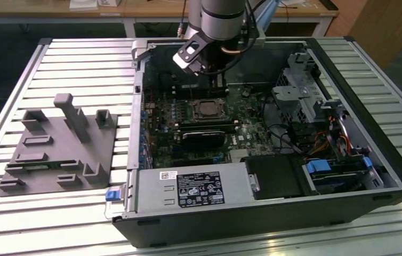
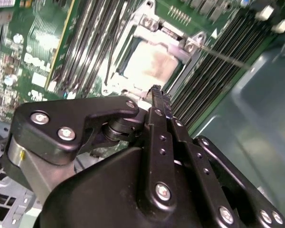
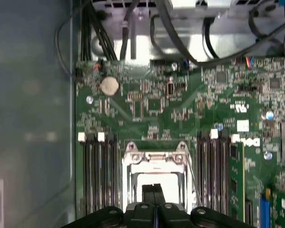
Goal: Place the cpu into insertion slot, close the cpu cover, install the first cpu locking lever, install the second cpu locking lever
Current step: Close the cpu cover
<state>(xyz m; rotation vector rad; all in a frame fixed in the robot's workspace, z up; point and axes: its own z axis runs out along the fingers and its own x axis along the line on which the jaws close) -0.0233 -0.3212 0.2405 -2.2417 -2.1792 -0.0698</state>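
Metal shows pale and smudged on top of the cpu, which lies seated in the insertion slot on the green motherboard. The cpu cover lies flat around it as a silvery frame, and the chip's top shows through the cut-out in both wrist views. A thin lever slants away from 1 corner of the socket, over the neighbouring long black slots; whether it is latched I cannot tell. The end effector hangs just above the socket's edge, its 2 black fingers clenched together with nothing between them.

Further out on the board sits a round coin cell, and black cables loop past the board's edge. In the exterior view the board lies inside an open black computer case laid on its side, with a labelled grey power supply by its near wall and a drive cage toward the exterior view's right. The arm hangs over the case from above.

The case rests on a tabletop of ribbed aluminium slats that catch bright light. Just beside the case, on the exterior view's left, lies a grey fixture block with upright posts. Behind the tabletop stand wooden desks and a wooden panel, with dark floor between
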